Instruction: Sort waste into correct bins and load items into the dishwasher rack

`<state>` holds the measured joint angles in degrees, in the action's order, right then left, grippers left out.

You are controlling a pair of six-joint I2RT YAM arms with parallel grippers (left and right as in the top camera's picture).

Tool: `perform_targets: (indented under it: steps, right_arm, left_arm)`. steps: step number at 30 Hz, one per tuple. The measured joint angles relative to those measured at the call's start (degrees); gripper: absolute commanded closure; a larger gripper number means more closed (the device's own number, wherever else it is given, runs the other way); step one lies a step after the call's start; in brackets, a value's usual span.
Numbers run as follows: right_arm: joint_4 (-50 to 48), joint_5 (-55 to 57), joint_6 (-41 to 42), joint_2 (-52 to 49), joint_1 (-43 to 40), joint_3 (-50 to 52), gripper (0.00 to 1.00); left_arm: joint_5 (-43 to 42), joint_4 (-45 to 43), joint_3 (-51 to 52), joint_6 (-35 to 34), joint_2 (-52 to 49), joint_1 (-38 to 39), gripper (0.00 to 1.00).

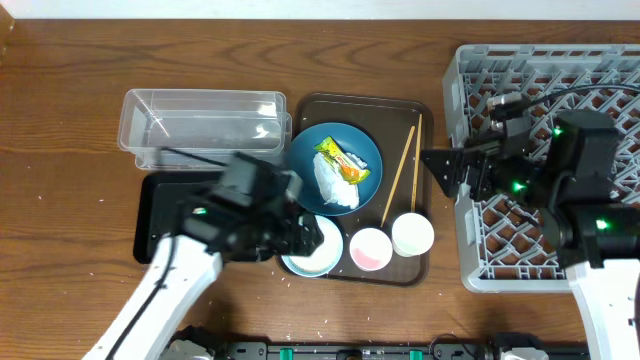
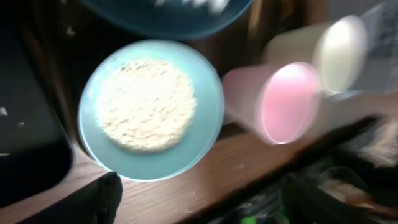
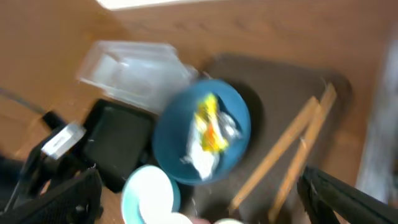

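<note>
White rice (image 2: 144, 104) in bowl (image 2: 211, 93), left gripper (image 2: 202, 193) above it, jaws apart, right gripper (image 1: 432, 168) also spread, seemingly empty, three o'clock of blue plate (image 1: 308, 152).

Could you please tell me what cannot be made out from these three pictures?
- Overhead: the left arm hides part of the bowl and much of the black tray.
- Overhead: the right arm covers the middle of the rack; the frame edge cuts its right side.
- Left wrist: motion blur smears the pink cup and white cup.
- Right wrist: blur hides the print on the wrapper and the tips of the chopsticks.
</note>
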<state>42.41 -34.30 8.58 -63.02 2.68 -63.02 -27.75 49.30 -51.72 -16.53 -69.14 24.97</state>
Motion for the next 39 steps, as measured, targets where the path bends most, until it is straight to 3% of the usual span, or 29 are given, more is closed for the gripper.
perform_targets:
  steps: [6, 10, 24, 30, 33, 37, 39]
  right_arm:
    - [10.1, 13.7, 5.5, -3.5, 0.0, 0.0, 0.01]
    - [11.9, 17.3, 6.6, -4.2, 0.0, 0.0, 0.01]
    - [12.7, 19.4, 7.2, -4.2, 0.0, 0.0, 0.01]
    - [12.6, 19.6, 7.2, -4.2, 0.0, 0.0, 0.01]
    - [12.6, 19.6, 7.2, -4.2, 0.0, 0.0, 0.01]
    - [12.6, 19.6, 7.2, -4.2, 0.0, 0.0, 0.01]
    - [12.6, 19.6, 7.2, -4.2, 0.0, 0.0, 0.01]
  left_arm:
    - [14.9, -0.2, 0.0, -2.6, -5.9, 9.9, 0.18]
    - [19.4, -2.6, 0.0, -3.8, -8.7, 12.4, 0.24]
    - [11.1, -11.2, -4.3, -8.2, -5.0, 16.5, 0.34]
    - [11.2, -12.0, -4.3, -8.9, -11.5, 21.2, 0.4]
    - [11.2, -12.7, -4.3, -9.2, -15.6, 23.4, 0.51]
    - [11.2, -13.6, -4.3, -9.1, -18.6, 24.7, 0.91]
    - [11.6, -13.7, -4.3, -9.1, -18.9, 24.7, 0.94]
